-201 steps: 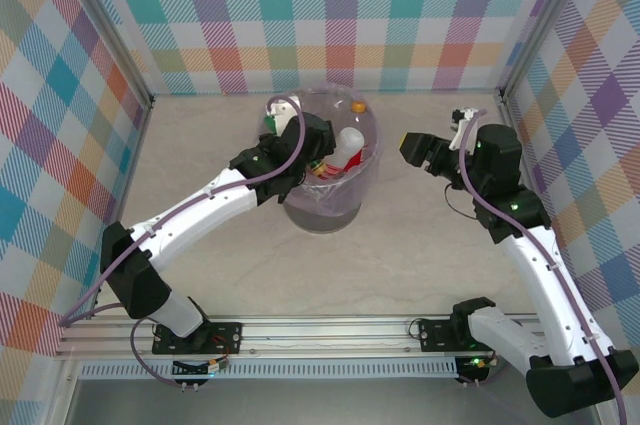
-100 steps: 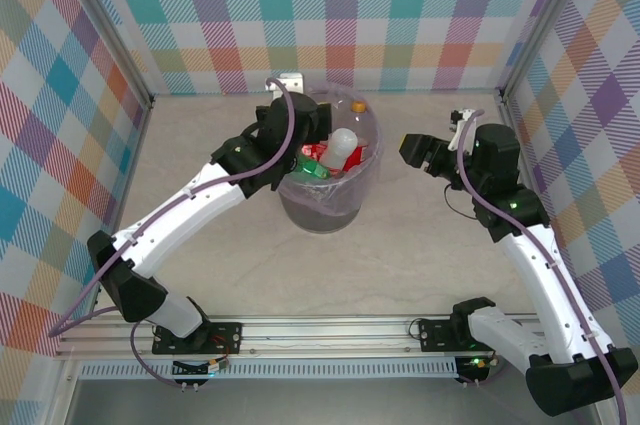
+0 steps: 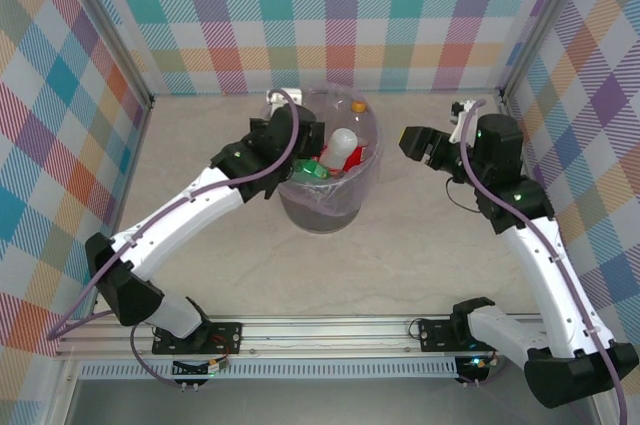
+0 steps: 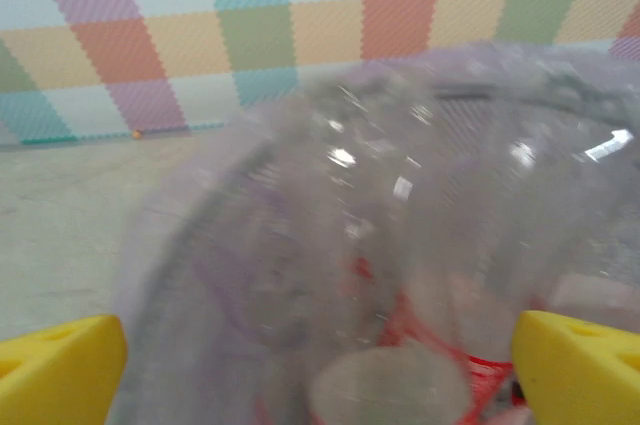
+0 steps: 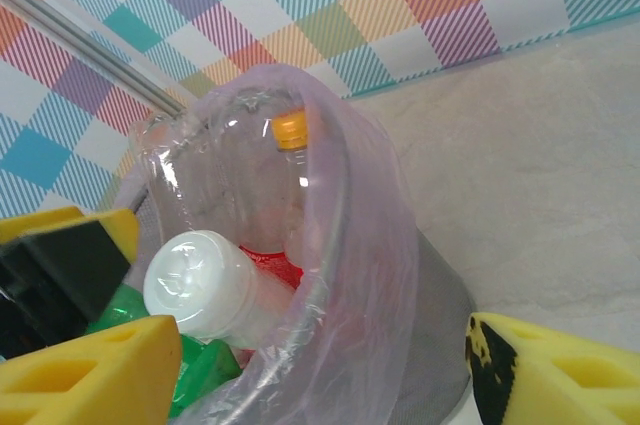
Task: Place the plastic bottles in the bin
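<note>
- Plastic bottles (image 3: 340, 150) lie piled inside the bin (image 3: 320, 213), a round grey one lined with a translucent lilac bag (image 3: 368, 135). It stands mid-bench (image 3: 430, 235), toward the checked back wall (image 3: 330, 15).
- Left gripper (image 3: 296, 145) reaches over the bin's left rim. In its wrist view, its 2 yellow fingers (image 4: 60, 370) sit at the bottom corners, spread wide and pinching nothing. The bag's crinkled film lies between and beyond them, with blurred red labels showing through.
- Inside the bin, the right wrist view shows a clear orange-capped bottle (image 5: 289, 129) upright against the far side of the bag. A pale bottle base (image 5: 200, 285) faces the camera. A green bottle (image 5: 150, 330) lies just beneath it, and a red label (image 5: 268, 263) sits behind it.
- Right gripper (image 3: 408, 139) hovers to the right of the bin, apart from it and pointing toward it. Its 2 yellow fingers (image 5: 555, 375) stand apart with nothing between them, framing the bin's open top.
</note>
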